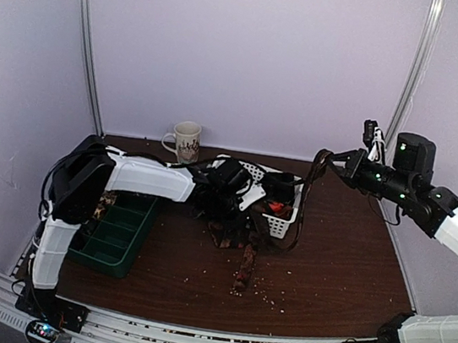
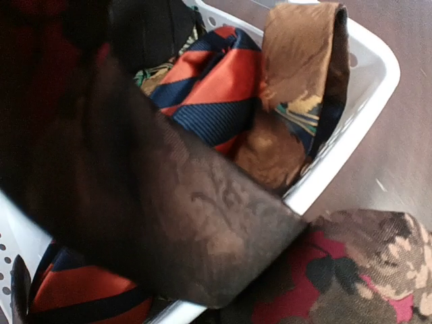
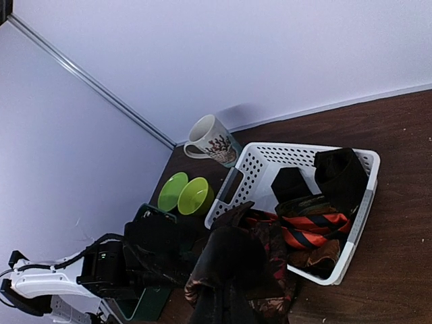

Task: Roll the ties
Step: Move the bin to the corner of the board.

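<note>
The right gripper (image 1: 334, 159) is held high above the table (image 1: 343, 273) and is clamped on one end of a dark brown tie (image 1: 302, 203), which hangs down beside the white basket (image 1: 283, 224). The left gripper (image 1: 233, 179) is closed at the basket, its fingers hidden by dark brown cloth. An orange-red and navy striped tie (image 2: 216, 81) is seen lying in the basket, and other ties (image 1: 243, 267) are strewn just before it.

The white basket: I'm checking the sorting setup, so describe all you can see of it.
The white basket looks like rigid plastic, rectangular, with perforated walls and a solid rim. It stands upright on the brown table, towards the back wall. Inside lie an orange-and-navy striped tie, a brown patterned tie and two black rolls. A dark brown tie hangs down at its right end.
</note>
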Robot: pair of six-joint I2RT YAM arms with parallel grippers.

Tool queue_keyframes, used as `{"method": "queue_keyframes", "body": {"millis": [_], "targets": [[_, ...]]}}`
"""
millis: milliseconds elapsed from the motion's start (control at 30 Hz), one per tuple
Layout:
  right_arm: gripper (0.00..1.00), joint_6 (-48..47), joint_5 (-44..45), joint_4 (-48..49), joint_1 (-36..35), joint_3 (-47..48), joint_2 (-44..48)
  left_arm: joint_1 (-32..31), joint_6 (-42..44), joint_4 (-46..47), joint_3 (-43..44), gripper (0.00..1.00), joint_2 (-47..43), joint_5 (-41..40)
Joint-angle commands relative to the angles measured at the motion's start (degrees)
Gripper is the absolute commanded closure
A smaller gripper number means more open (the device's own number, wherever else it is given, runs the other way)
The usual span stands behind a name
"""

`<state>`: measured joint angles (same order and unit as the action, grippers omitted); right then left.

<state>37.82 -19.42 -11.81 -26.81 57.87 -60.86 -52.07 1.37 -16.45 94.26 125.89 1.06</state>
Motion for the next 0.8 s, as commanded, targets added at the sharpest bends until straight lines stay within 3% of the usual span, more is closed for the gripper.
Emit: {"method": "queue_keyframes", "body": {"millis": [0,100,267,400,567,767], "targets": [[1.0,-0.9,0.09,3.34,2.81,3.56,-5.93,4.01,-0.07,-2.03,16.79,1.0,9.03,2.61],[1.0,-1.87,-1.45,2.8,4.44,7.08,-9.62,4.42,2.25,-6.68,25.71,1.0,11.08,4.33],[1.0,-1.58,-2.82,2.91,6.19,10.58,-7.27,1.33,5.31,1.46,11.39,1.0,-4.71,8.99],[1.0,-1.2,-2.99,1.61,8.68,13.64,-4.46,-3.74,6.02,2.78,9.95,1.0,-13.49,14.77],[1.0,-0.77,-2.47,0.78,11.23,15.88,-1.63,-10.11,4.32,6.34,17.23,1.0,-13.49,17.32],[1.0,-2.88,-1.24,-4.3,15.84,21.42,0.55,-11.82,-4.14,18.94,19.58,1.0,-11.28,15.27]]}}
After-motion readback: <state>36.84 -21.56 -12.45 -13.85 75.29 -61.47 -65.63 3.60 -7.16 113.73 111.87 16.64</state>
